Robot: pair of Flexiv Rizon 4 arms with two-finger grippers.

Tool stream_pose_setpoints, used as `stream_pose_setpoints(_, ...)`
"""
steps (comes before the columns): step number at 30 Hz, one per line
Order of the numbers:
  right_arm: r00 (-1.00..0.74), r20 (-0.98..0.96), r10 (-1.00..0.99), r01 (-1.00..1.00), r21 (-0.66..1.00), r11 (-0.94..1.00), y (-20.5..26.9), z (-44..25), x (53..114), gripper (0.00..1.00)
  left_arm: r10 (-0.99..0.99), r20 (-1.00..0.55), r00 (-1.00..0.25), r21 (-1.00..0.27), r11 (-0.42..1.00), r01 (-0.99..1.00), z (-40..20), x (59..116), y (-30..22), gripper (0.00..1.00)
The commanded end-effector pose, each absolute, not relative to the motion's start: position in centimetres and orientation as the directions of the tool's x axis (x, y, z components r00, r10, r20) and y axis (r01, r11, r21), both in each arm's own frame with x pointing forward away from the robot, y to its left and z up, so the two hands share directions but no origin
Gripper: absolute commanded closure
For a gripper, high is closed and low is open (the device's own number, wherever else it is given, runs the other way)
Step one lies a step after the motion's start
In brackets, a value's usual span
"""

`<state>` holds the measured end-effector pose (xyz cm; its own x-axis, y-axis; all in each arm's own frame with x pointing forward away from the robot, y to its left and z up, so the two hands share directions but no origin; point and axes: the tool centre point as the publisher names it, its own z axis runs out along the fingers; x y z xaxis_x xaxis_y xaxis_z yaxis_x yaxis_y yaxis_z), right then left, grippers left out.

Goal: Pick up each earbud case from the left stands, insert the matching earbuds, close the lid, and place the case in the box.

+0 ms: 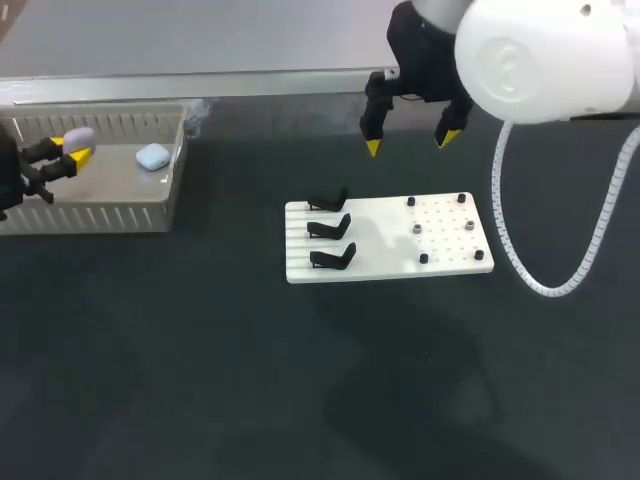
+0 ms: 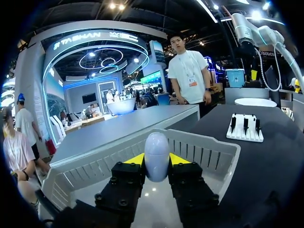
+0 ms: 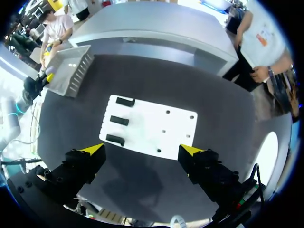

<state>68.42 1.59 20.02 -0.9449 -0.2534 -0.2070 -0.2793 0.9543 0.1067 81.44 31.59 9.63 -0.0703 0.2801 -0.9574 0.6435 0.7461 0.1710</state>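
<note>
The left gripper point(image 1: 72, 148), clenched on the closed earbud case point(image 2: 156, 152) over the box point(image 1: 120, 215) at the board's point(image 1: 380, 262) nine o'clock, should lower beside the other case point(image 1: 152, 156) before releasing; the right gripper point(image 1: 409, 143) stands spread.

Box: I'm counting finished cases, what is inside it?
One earbud case lies on the box floor. The left gripper holds a second case above it; the floor beneath that gripper is hidden.

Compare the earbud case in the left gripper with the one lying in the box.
The held case sits clamped in the left gripper, above the box; the loose case rests on the box floor, untouched. The held case points out along the fingers; the loose case lies flat. Both are pale, rounded and closed.
</note>
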Motion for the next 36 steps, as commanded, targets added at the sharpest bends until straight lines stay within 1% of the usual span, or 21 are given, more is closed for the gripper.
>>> stream_pose_setpoints(1,-0.951,-0.185,-0.247,-0.268,0.1,0.958,1.7,20.2,68.5,0.0,0.28,-0.957,-0.072,0.182,0.778,0.601,9.0,82.2,31.3,1.0)
stream_pose_setpoints(5,-0.956,-0.178,-0.232,-0.252,0.102,0.962,1.5,20.2,68.3,0.0,0.263,-0.963,-0.064,0.173,0.78,0.602,9.0,82.3,31.4,1.0)
stream_pose_setpoints(6,-0.957,-0.177,-0.23,-0.25,0.101,0.963,1.4,20.2,68.2,0.0,0.264,-0.962,-0.064,0.174,0.779,0.602,9.0,82.4,31.4,0.97)
stream_pose_setpoints(8,-0.96,-0.173,-0.219,-0.238,0.098,0.966,1.2,20.1,68.0,0.0,0.268,-0.961,-0.066,0.175,0.775,0.607,9.0,82.7,31.5,0.96)
stream_pose_setpoints(9,-0.963,-0.171,-0.211,-0.23,0.106,0.967,1.0,20.0,68.0,0.0,0.267,-0.961,-0.069,0.172,0.776,0.607,8.9,82.7,31.5,0.93)
stream_pose_setpoints(10,-0.963,-0.172,-0.207,-0.228,0.11,0.967,1.0,20.0,67.9,0.0,0.263,-0.962,-0.073,0.168,0.779,0.604,8.8,82.8,31.6,0.87)
stream_pose_setpoints(11,-0.963,-0.173,-0.206,-0.227,0.11,0.968,1.0,20.0,67.9,0.0,0.263,-0.962,-0.073,0.167,0.78,0.603,8.7,82.9,31.7,0.85)
stream_pose_setpoints(12,-0.964,-0.172,-0.204,-0.225,0.109,0.968,0.9,20.1,67.8,0.0,0.264,-0.962,-0.075,0.167,0.779,0.604,8.7,82.9,31.7,0.75)
stream_pose_setpoints(13,-0.964,-0.172,-0.203,-0.223,0.11,0.969,1.0,20.1,67.7,0.0,0.263,-0.962,-0.077,0.165,0.779,0.604,8.6,83.0,31.8,0.55)
stream_pose_setpoints(14,-0.964,-0.171,-0.201,-0.221,0.11,0.969,1.0,20.1,67.6,0.0,0.264,-0.961,-0.079,0.164,0.779,0.605,8.6,83.0,31.8,0.24)
stream_pose_setpoints(15,-0.965,-0.171,-0.199,-0.22,0.11,0.969,1.0,20.1,67.5,0.0,0.264,-0.961,-0.079,0.164,0.778,0.606,8.5,83.0,31.9,0.03)
stream_pose_setpoints(16,-0.965,-0.17,-0.197,-0.217,0.111,0.97,1.0,20.0,67.4,0.0,0.263,-0.962,-0.079,0.163,0.778,0.606,8.5,83.0,32.0,0.0)
stream_pose_setpoints(22,-0.964,-0.182,-0.193,-0.217,0.118,0.969,1.4,20.1,67.1,0.0,0.262,-0.963,-0.057,0.178,0.784,0.595,9.4,82.6,32.7,0.0)
stream_pose_setpoints(25,-0.952,-0.224,-0.208,-0.239,0.122,0.963,1.3,20.7,67.0,0.0,0.259,-0.965,-0.041,0.185,0.782,0.596,10.3,81.9,32.5,0.0)
stream_pose_setpoints(31,-0.883,-0.356,-0.306,-0.377,0.149,0.914,0.5,22.5,66.4,0.0,0.253,-0.967,-0.018,0.188,0.76,0.622,11.8,80.0,30.7,0.0)
stream_pose_setpoints(36,-0.833,-0.41,-0.372,-0.46,0.139,0.877,-0.1,23.6,66.0,0.0,0.231,-0.973,-0.022,0.165,0.753,0.637,12.3,78.3,29.5,0.0)
